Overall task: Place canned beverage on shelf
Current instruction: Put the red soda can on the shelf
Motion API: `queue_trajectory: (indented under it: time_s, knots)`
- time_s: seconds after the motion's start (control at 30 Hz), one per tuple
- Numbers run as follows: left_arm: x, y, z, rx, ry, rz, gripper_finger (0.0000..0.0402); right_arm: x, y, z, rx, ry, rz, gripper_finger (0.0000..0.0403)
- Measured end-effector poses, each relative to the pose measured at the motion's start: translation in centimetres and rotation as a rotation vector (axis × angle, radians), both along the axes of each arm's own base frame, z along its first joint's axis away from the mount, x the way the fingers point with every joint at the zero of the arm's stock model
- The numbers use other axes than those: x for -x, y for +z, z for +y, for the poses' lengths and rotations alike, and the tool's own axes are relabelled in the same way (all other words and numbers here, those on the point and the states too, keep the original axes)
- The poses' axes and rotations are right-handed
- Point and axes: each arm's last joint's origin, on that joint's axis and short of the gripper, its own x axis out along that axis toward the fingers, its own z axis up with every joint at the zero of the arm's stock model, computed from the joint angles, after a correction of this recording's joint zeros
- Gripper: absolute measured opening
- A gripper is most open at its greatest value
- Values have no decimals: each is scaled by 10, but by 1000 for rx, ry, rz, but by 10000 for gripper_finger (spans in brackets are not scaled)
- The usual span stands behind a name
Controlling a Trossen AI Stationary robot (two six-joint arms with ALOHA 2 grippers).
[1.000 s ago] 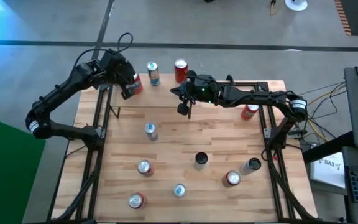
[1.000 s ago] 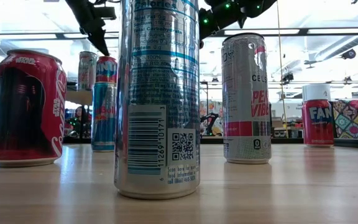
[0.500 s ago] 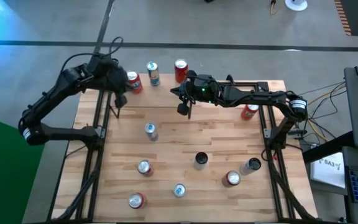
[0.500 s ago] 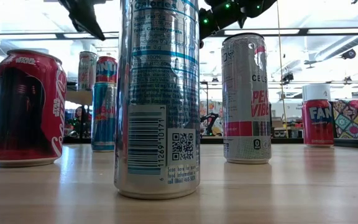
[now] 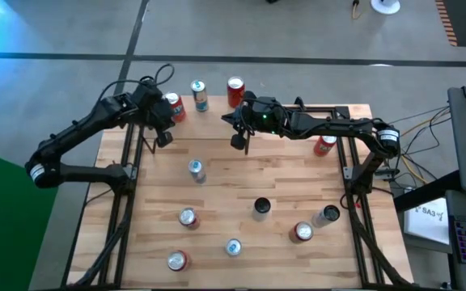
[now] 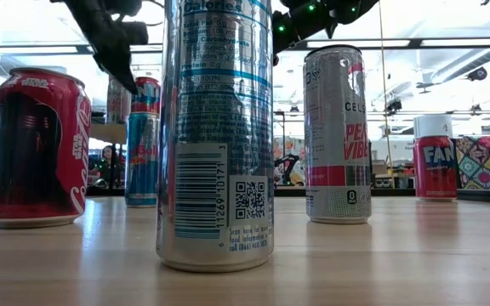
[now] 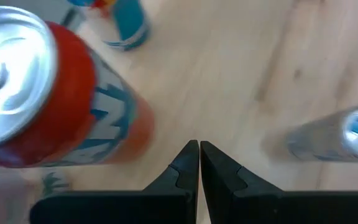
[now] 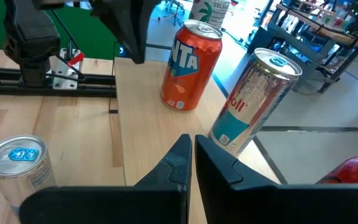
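Orange can stands upright on shelf at far left, beside two other cans. Left gripper hangs just near of it, fingers pressed together, empty. Right gripper idles mid-shelf, fingers likewise closed, holding nothing.

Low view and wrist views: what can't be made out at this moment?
- Low view: shelf partly hidden behind the silver can.
- Left wrist view: orange can blurred, label unreadable.
- Right wrist view: red can cut off by the edge.
- Low view: right gripper partly hidden.
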Motion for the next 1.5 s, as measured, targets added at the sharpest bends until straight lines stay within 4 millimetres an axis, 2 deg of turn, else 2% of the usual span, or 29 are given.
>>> queue_trajectory:
  time_s: [0.17, 0.57, 1.0, 1.23, 1.5]
  knots:
    - [0, 0, 4, -69, 65, 46, 0, 0, 0, 0, -5, -2, -2, 12]
    - [-6, 3, 12, -140, 67, -6, 0, 0, 0, 0, -8, -2, -3, 12]
    - [-13, -6, 23, -158, 95, 65, 0, 0, 0, 0, -9, -2, -2, 12]
    - [-7, 7, 17, -186, 100, 11, 0, 0, 0, 0, -8, -2, -2, 12]
    - [9, 25, -4, -142, 79, -140, 0, 0, 1, 0, -3, -1, -8, 12]
